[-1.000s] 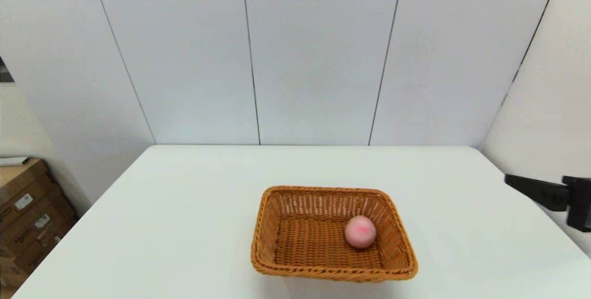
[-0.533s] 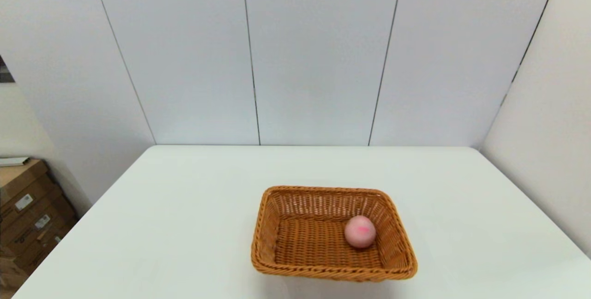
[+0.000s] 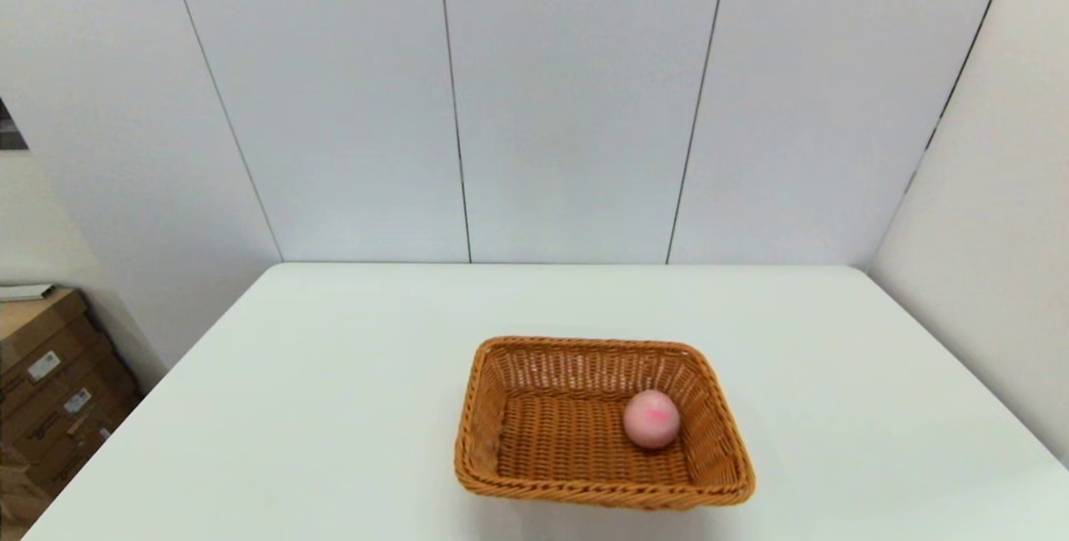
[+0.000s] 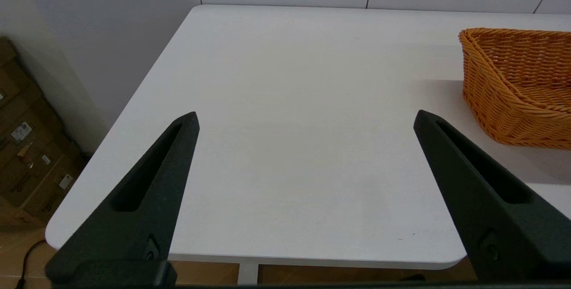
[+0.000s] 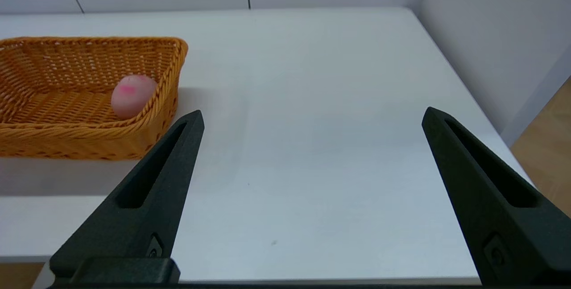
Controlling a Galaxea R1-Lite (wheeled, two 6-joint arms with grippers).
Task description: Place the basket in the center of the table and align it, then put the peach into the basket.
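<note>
1. Basket (image 3: 603, 424) first: I see it sitting flat on the table (image 3: 334, 407), near the middle from side to side and close to the near edge. It looks almost square to the table, turned just a tiny bit.
2. The peach (image 3: 651, 418) lies inside the basket, on the woven floor, close to the right wall. Its dark pink spot faces up.
3. The table top is white and smooth. Behind it is a wall of pale panels (image 3: 576, 107) with thin dark lines between them. Brown cardboard boxes (image 3: 50, 382) stand on the floor off the table's left side.
4. My left gripper (image 4: 304, 118) hangs by the table's near left corner. Its two black fingers are spread wide with nothing between them. The basket is off to its side, not touching.
5. My right gripper (image 5: 312, 116) hangs at the near right part of the table. Its fingers are spread wide too, with only bare table between them. The basket and peach are near one finger but apart from it.
6. From the head camera I cannot see either arm. The left wrist view cuts off most of the basket, so the peach is hidden there. I think the peach touches the right wall, but I cannot be sure.
</note>
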